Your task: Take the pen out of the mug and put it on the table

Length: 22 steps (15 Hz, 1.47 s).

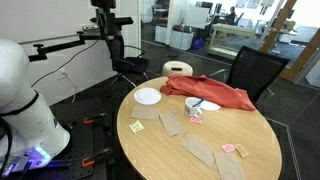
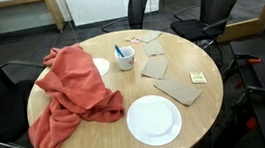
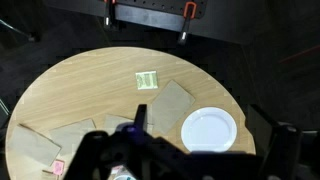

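While the hand (image 3: pixel 150 158) hangs high above the desk (image 3: pixel 90 95), it shows only as a dark, blurred mass along the bottom edge of the wrist view, but its fingers are spread. The pen (image 2: pixel 120 52), thin and dark blue, stands tilted inside the mug (image 2: pixel 125 60), with its upper end leaning out over the rim. In both exterior views the mug sits upright on the light wood top, just beside the red cloth (image 2: pixel 69 91). The cloth lies crumpled over one side of the desk and hangs off its edge. A small white saucer (image 2: pixel 101 65) sits near the mug, partly tucked against the cloth. The white plate (image 2: pixel 154 119) lies well apart from the mug, close to the desk's edge. Flat brown paper pieces (image 2: pixel 180 89) are scattered over the open wood, and a small yellow packet (image 2: pixel 195 77) lies just beside one of them. Black office chairs (image 2: pixel 215 4) stand around the desk, and the robot's white base (image 1: pixel 20 100) rises at the side of an exterior view.
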### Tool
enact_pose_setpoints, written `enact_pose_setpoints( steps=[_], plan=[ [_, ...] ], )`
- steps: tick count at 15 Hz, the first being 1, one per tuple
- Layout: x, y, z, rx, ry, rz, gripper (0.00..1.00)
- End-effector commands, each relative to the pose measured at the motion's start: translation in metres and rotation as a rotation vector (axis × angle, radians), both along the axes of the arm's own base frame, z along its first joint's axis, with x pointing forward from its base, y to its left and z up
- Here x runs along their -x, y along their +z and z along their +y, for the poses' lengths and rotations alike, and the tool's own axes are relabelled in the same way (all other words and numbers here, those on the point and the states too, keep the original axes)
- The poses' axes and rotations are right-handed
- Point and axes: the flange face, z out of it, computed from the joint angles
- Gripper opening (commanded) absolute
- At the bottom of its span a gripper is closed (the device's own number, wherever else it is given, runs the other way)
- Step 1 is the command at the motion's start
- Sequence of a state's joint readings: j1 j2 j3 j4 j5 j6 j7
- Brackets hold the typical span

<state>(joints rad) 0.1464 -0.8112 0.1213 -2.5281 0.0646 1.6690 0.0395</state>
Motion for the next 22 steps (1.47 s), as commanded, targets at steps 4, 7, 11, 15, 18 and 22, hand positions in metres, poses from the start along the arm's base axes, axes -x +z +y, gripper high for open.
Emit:
enact_pose_setpoints(
  steps=[4,7,11,15,18,22],
  plan=[
    [0.0,0.001,0.0,0.0,0.0,0.001,1.0],
    [0.0,0.001,0.0,0.0,0.0,0.001,1.0],
    [-0.003,-0.001,0.004,0.0,-0.005,-0.013,1.0],
    [-0.03,-0.004,0.017,-0.003,-0.099,-0.111,1.0],
    [-0.065,-0.012,0.017,-0.005,-0.183,-0.195,1.0],
    [-0.116,-0.03,-0.004,-0.028,-0.303,-0.26,1.0]
  ],
)
